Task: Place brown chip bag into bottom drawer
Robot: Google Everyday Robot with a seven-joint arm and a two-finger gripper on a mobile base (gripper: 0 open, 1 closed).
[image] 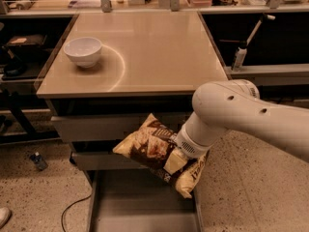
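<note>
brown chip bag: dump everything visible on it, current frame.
The brown chip bag is crinkly and dark brown, with pale yellow ends, pictured chips and white lettering near its lower end. It looks like glossy foil. It hangs in the air, tilted down toward the picture's right, in front of the upper drawer fronts of the cabinet and above the open bottom drawer, not touching it. Only the pincer touches it, clamped on its middle at the arm's tip.

Jaws, seemingly clamped on the brown chip bag (148, 147), hang above the open bottom drawer (137, 204).
</note>
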